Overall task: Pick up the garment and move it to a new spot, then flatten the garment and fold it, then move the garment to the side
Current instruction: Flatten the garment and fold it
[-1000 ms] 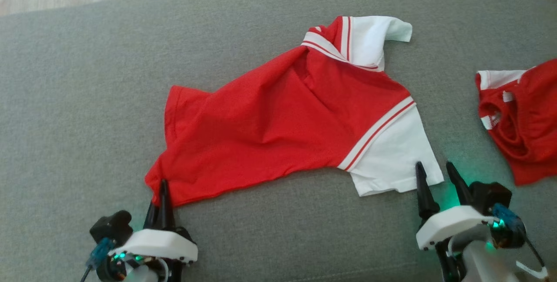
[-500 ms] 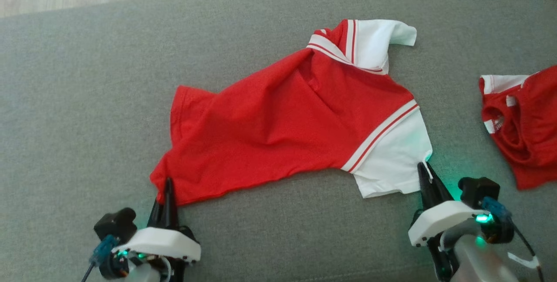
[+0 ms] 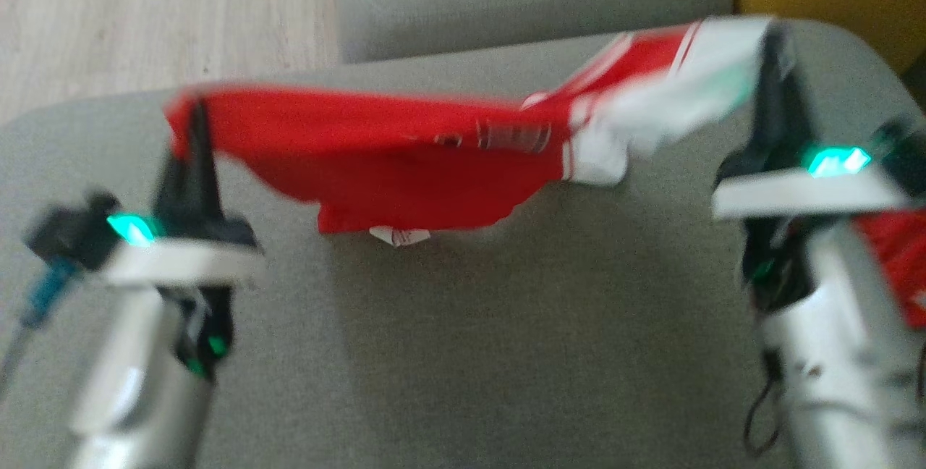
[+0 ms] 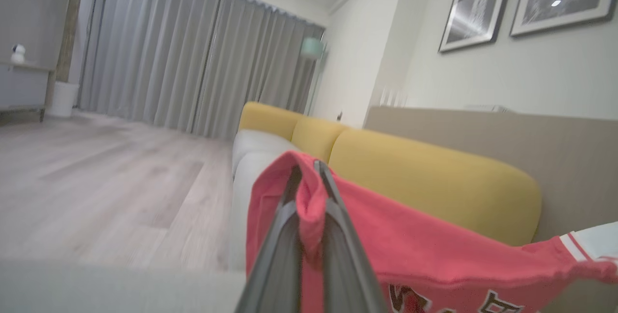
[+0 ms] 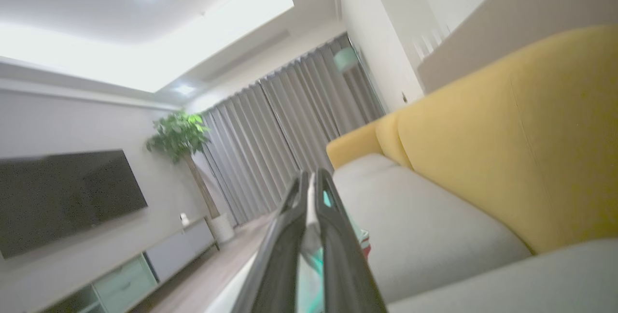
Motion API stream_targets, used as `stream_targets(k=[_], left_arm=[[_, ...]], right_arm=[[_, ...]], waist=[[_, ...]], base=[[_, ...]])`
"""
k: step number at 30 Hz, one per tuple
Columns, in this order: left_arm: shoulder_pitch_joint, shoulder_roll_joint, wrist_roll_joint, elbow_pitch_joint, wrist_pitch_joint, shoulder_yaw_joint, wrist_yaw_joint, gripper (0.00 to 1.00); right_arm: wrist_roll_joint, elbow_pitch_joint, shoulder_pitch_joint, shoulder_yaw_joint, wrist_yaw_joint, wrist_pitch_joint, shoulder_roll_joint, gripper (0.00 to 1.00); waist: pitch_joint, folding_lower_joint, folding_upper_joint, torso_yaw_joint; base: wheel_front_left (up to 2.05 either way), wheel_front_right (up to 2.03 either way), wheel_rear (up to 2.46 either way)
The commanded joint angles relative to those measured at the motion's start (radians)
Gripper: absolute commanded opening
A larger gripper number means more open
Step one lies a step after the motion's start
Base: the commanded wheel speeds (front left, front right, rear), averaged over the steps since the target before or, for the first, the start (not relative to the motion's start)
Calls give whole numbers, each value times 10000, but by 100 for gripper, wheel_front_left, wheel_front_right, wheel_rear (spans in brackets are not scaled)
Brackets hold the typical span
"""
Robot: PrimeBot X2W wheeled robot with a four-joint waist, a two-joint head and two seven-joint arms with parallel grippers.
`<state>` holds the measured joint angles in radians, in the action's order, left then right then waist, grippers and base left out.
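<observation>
Over the grey sofa seat, holding the red-and-white garment aloft, pinching its red corner in the closed left gripper, its white sleeve in the closed right gripper. Seemingly relocating it; next needing taut, even lowering.

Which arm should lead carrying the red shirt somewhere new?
Probably left: the left gripper pinches a red corner of the shirt above grey cushion, while another red garment lies by the right gripper.
</observation>
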<state>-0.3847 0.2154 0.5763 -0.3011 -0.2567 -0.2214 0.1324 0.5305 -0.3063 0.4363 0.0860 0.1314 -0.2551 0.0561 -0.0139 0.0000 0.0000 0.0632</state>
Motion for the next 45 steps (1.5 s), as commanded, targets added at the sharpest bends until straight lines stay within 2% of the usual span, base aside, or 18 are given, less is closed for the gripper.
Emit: stream_targets(k=[1, 7, 13, 17, 20, 25, 29, 32, 35, 40, 44, 45], left_arm=[[-784, 439, 89, 454, -51, 420, -17, 0], [-2652, 1472, 374, 1070, 155, 112, -17, 0], [-3892, 1805, 333, 955, 1224, -44, -193, 0], [-4390, 1597, 482, 475, 1790, -114, -462, 0], [-4891, 1390, 508, -43, 1739, -47, -668, 0], [-6353, 1192, 185, -1185, 826, 117, -835, 0], [-7548, 930, 112, -1863, 216, 358, -788, 0], [-7664, 823, 63, -2294, 29, 533, -679, 0], [-6955, 729, 97, -2777, -31, 733, -553, 0], [-4483, 131, 219, -3240, -47, 1654, -391, 0], [-2121, -717, 285, -3777, -48, 2526, -193, 0], [-2121, -717, 285, -3777, -48, 2526, -193, 0]], right_arm=[[115, 543, 705, 120, -7, -67, 150, 0], [810, 1722, 2514, -127, -7, -67, 817, 0], [784, 1272, 4171, 28, -7, 187, 1288, 0], [500, 139, 5111, 98, -7, 379, 1145, 0], [-10, -728, 5960, 142, -7, 254, 1049, 0], [-896, -1925, 7693, -674, -7, -44, 765, 0], [-1428, -1567, 8576, -1490, -7, -61, 592, 0], [-1437, -1295, 8380, -1748, -7, -63, 426, 0], [-1279, -1213, 7486, -1582, -7, -64, 337, 0], [-470, -1230, 4713, -1013, -7, -65, 223, 0], [392, -1247, 2080, -511, -7, -65, 124, 0], [392, -1247, 2080, -511, -7, -65, 124, 0]], waist=[[293, 0, 0, -35], [644, 0, 0, -108], [357, 0, 0, -242], [-357, 0, 0, -323], [-1173, 0, 0, -372], [-2224, 0, 0, -333], [-2732, 0, 0, -330], [-2813, 0, 0, -244], [-2727, 0, 0, -126], [-2442, 0, 0, 78], [-2133, 0, 0, 346], [-2133, 0, 0, 346]], base=[[0, 0, 0], [0, 0, 0], [0, 0, 0], [0, 0, 0], [0, 0, 0], [0, 0, 0], [0, 0, 0], [0, 0, 0], [0, 0, 0], [0, 0, 0], [0, 0, 0], [0, 0, 0]])
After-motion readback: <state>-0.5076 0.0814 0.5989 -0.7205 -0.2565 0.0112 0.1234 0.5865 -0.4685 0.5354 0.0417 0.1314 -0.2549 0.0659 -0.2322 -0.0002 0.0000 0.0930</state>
